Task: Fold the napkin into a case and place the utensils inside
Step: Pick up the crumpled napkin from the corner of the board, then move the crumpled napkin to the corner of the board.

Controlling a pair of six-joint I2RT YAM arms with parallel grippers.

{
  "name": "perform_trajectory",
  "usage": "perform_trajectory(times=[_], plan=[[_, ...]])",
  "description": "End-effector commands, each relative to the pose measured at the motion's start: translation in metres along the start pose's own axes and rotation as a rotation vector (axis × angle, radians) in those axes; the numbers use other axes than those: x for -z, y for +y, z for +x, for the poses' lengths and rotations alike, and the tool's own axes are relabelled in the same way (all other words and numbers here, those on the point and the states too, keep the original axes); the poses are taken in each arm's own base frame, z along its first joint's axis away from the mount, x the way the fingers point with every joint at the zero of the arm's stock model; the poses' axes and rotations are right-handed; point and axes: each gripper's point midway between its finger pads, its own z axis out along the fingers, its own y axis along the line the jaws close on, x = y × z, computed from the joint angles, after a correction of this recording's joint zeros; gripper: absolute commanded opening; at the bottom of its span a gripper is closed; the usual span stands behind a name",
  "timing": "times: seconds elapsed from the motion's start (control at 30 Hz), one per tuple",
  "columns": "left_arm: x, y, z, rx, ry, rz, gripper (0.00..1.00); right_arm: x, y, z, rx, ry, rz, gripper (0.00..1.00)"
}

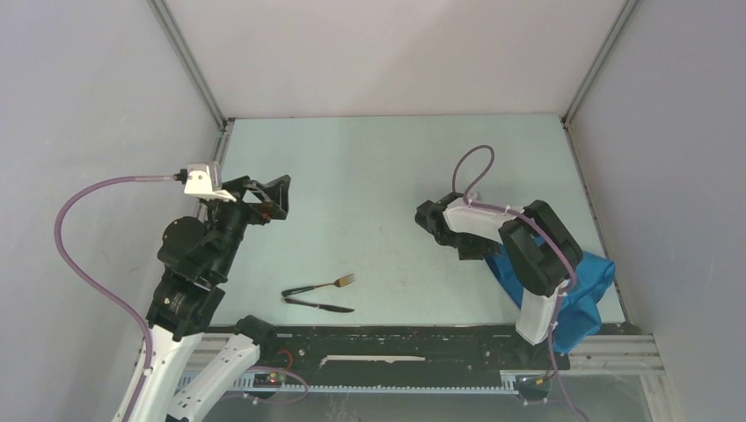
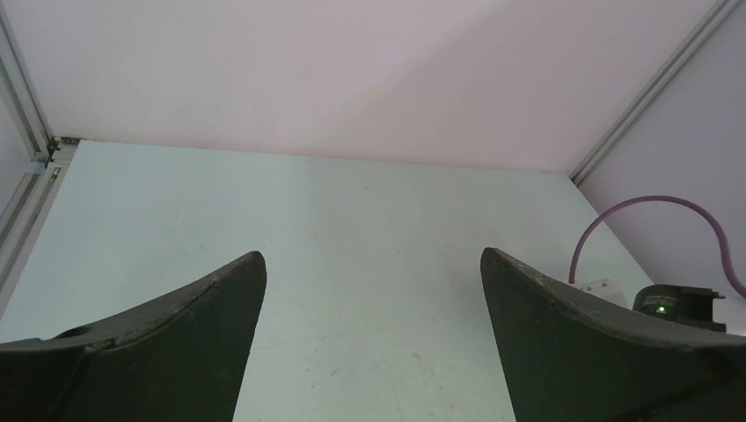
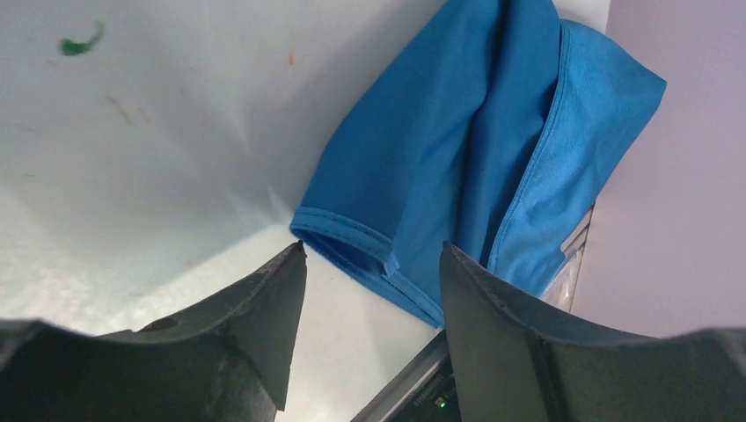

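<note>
My right gripper (image 3: 373, 251) stands with its jaws apart, one finger (image 3: 255, 308) over bare table and the other (image 3: 501, 316) over cloth. The stitched hem at a corner of the napkin (image 3: 457, 132) lies in the gap between them, and I cannot tell whether either fingertip touches the cloth. The napkin is bright blue and bunched into loose folds, not laid flat. From above it sits at the near right corner of the table (image 1: 369, 176), partly hidden under my right arm and reaching the table's near edge.

My left gripper (image 2: 371, 255) is spread wide and holds nothing, with only pale table surface showing between its fingers (image 2: 211, 316). It hangs above the left side of the table, well apart from the cloth.

The fork (image 1: 330, 284) and the knife (image 1: 321, 305) lie near the front edge, between my two arms and nearer the left one. They form a narrow V, their left ends close together and the fork's tines pointing right and slightly away from me. Neither gripper is near them
</note>
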Motion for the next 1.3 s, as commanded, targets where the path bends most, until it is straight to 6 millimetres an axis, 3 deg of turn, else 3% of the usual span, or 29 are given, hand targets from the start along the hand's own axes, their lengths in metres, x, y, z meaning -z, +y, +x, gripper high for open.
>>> perform_trajectory(times=[0.0,0.13,0.27,0.33,0.37,0.4,0.43,0.5,0.63,0.73,0.83,0.93,1.03,1.17,1.2,1.23,1.27], plan=[[0.000,-0.004,-0.010,0.000,-0.039,0.019,1.00,-0.013,-0.008,-0.001,-0.088,-0.056,0.063,0.65],[-0.002,-0.006,-0.009,0.003,-0.037,0.029,1.00,-0.022,-0.012,0.011,-0.099,-0.021,0.057,0.65],[-0.002,-0.008,-0.008,0.012,-0.034,0.041,1.00,-0.030,-0.021,0.002,-0.103,-0.012,0.075,0.58],[-0.003,-0.009,-0.007,0.015,-0.032,0.044,1.00,-0.032,-0.028,-0.005,-0.119,-0.029,0.086,0.45],[-0.003,-0.009,-0.006,0.017,-0.031,0.044,1.00,-0.032,-0.031,-0.008,-0.129,-0.043,0.083,0.28],[-0.003,-0.009,-0.006,0.021,-0.030,0.045,1.00,-0.032,-0.031,-0.013,-0.132,-0.062,0.067,0.04],[-0.004,-0.010,-0.005,0.026,-0.029,0.047,1.00,-0.027,-0.029,-0.017,-0.126,-0.090,0.047,0.00],[-0.006,-0.010,-0.001,0.041,-0.020,0.047,1.00,-0.008,-0.027,-0.027,-0.116,-0.146,-0.001,0.00],[-0.019,-0.012,0.027,0.130,0.065,0.030,1.00,0.063,-0.003,-0.044,-0.083,-0.236,-0.352,0.00],[-0.031,-0.030,0.077,0.270,0.222,0.083,1.00,0.121,0.013,-0.048,-0.097,-0.246,-0.754,0.00],[-0.037,-0.060,0.134,0.416,0.367,0.195,1.00,0.171,0.019,-0.051,-0.115,-0.247,-1.091,0.00],[-0.037,-0.099,0.180,0.449,0.461,0.300,1.00,0.201,0.021,-0.058,-0.101,-0.247,-1.310,0.00],[-0.034,-0.134,0.211,0.401,0.539,0.334,0.98,0.210,0.027,-0.069,-0.058,-0.216,-1.460,0.00],[-0.036,-0.150,0.234,0.385,0.559,0.323,0.93,0.197,0.036,-0.107,-0.090,-0.187,-1.487,0.00],[-0.036,-0.151,0.238,0.384,0.568,0.323,0.92,0.189,0.046,-0.114,-0.075,-0.152,-1.469,0.05],[-0.036,-0.153,0.243,0.381,0.583,0.323,0.91,0.186,0.046,-0.123,-0.077,-0.150,-1.438,0.38],[-0.036,-0.154,0.249,0.379,0.600,0.320,0.88,0.170,0.054,-0.128,-0.061,-0.119,-1.366,0.60]])
